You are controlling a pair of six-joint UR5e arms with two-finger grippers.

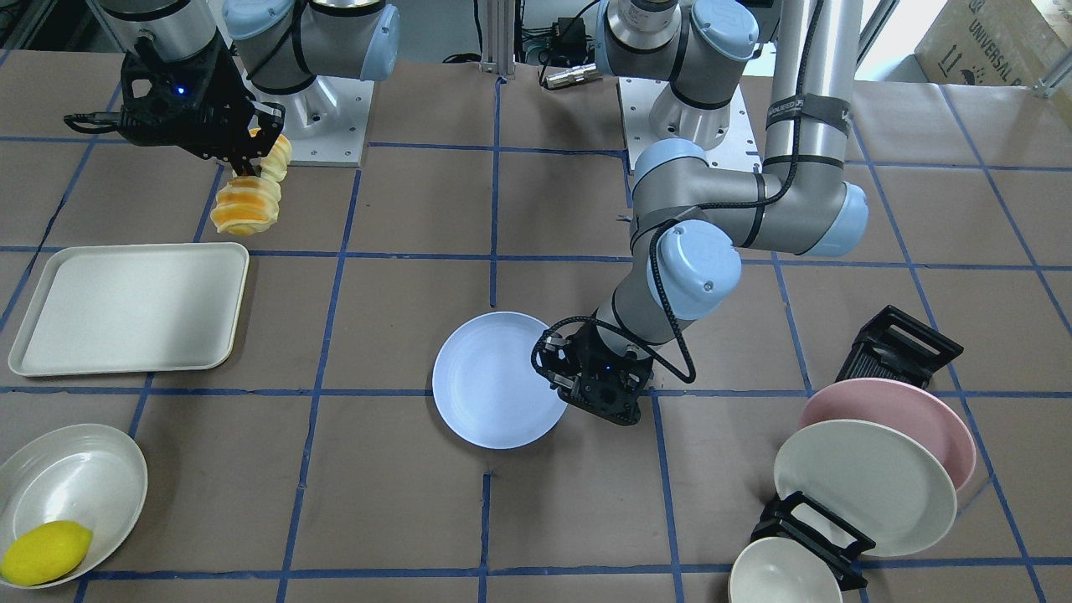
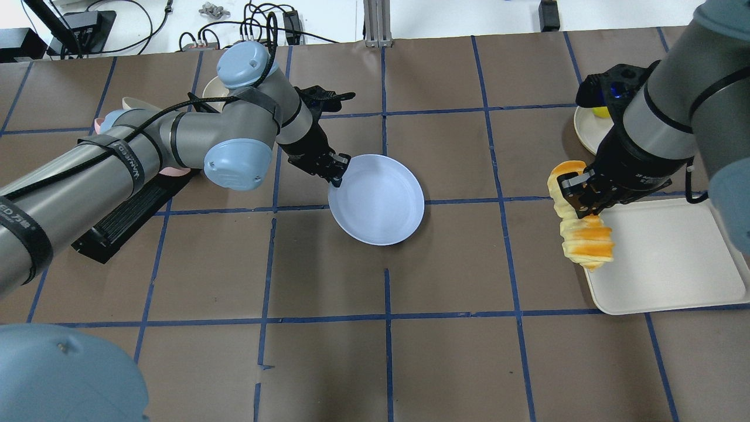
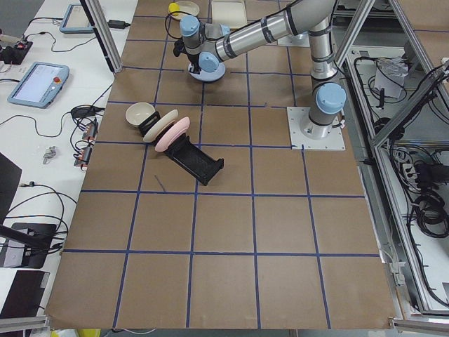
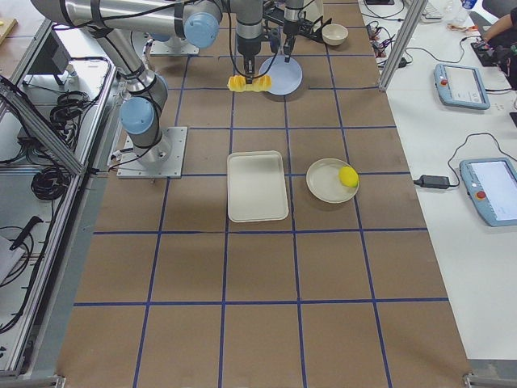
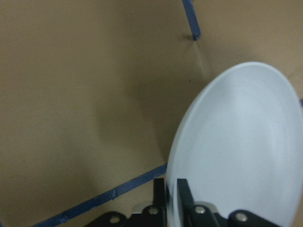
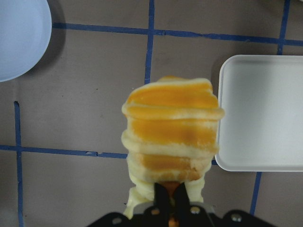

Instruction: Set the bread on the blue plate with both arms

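The bread hangs in the air in my right gripper, which is shut on its upper half. It hangs beside the edge of the cream tray in the overhead view, and the right wrist view shows the loaf lengthwise between the fingers. The blue plate is at the table's middle. My left gripper is opening at its rim. The left wrist view shows the rim between the fingers, with a shadow under the plate. The bread is well apart from the plate.
A cream tray lies under and beside the right arm. A white bowl holds a yellow lemon. A black rack holds a pink plate and a cream plate, with a small bowl nearby.
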